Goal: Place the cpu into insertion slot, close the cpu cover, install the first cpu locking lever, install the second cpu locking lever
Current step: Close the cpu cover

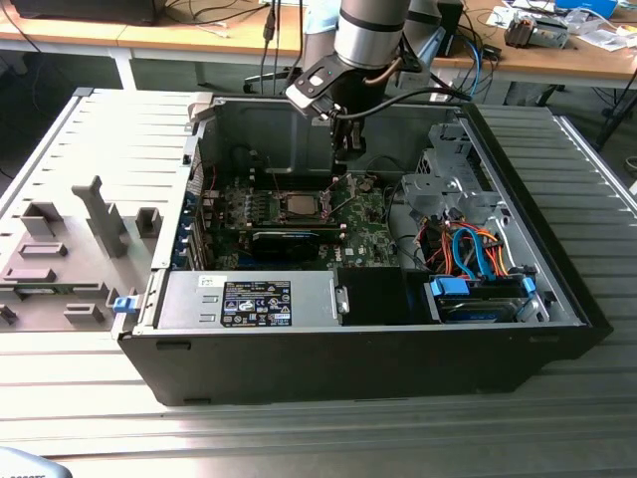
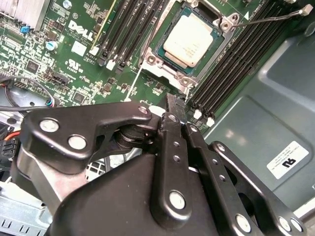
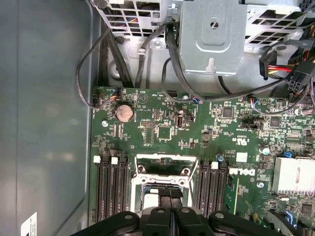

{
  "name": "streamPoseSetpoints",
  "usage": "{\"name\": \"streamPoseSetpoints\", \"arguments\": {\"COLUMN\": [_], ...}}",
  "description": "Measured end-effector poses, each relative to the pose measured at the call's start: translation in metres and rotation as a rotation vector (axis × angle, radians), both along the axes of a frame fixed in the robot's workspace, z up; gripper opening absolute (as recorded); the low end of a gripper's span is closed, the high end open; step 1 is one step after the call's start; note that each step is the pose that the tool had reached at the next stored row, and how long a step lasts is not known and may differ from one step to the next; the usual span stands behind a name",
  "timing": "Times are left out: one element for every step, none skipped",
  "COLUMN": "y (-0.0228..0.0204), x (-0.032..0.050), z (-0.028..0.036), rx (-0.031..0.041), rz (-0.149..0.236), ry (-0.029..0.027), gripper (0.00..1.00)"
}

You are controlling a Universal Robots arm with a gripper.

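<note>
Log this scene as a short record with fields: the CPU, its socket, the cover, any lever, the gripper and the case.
cpu: small square chip with dull silver top, seated in the socket
insertion slot: square black socket with silver rim on green circuit board
cpu cover: thin silver metal frame, raised open beside the chip
lever: thin metal rod reaching from a socket corner over black memory slots; latching cannot be told
gripper: black, shut, empty, tips close beside the socket
case: open black computer case on ribbed metal table
</note>
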State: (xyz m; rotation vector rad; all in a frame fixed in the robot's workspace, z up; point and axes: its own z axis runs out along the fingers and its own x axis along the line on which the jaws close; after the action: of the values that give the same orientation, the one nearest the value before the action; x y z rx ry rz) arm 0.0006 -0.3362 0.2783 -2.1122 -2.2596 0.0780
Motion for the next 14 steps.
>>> {"name": "streamPoseSetpoints", "arguments": {"y": [0.0,0.0,0.0,0.0,0.0,0.0,0.0,0.0,0.0,0.0,0.0,0.0,0.0,0.0], "x": [0.001,0.0017,0.0024,0.0028,0.0035,0.0043,0.005,0.0054,0.0058,0.0067,0.0074,0.0082,0.0089,0.0103], "z": [-0.0003,-0.0005,-0.0007,-0.0008,-0.001,-0.0013,-0.0015,-0.0016,-0.0017,-0.0019,-0.0021,-0.0022,-0.0024,-0.0027], "rx": [0.0,-0.0001,0.0,0.0,0.0,-0.0001,-0.0001,-0.0001,0.0,0.0,0.0001,0.0,0.0,0.0001], "rz": [0.0,0.0,0.0,0.0,0.0,0.0,0.0,0.0,0.0,0.0,0.0,0.0,0.0,0.0], "ry": [0.0,0.0,0.0,0.0,0.0,0.0,0.0,0.0,0.0,0.0,-0.0001,0.0,0.0,-0.0001], "gripper": [0.11,0.11,0.11,0.11,0.11,0.11,0.11,0.11,0.11,0.11,0.11,0.11,0.11,0.11]}}
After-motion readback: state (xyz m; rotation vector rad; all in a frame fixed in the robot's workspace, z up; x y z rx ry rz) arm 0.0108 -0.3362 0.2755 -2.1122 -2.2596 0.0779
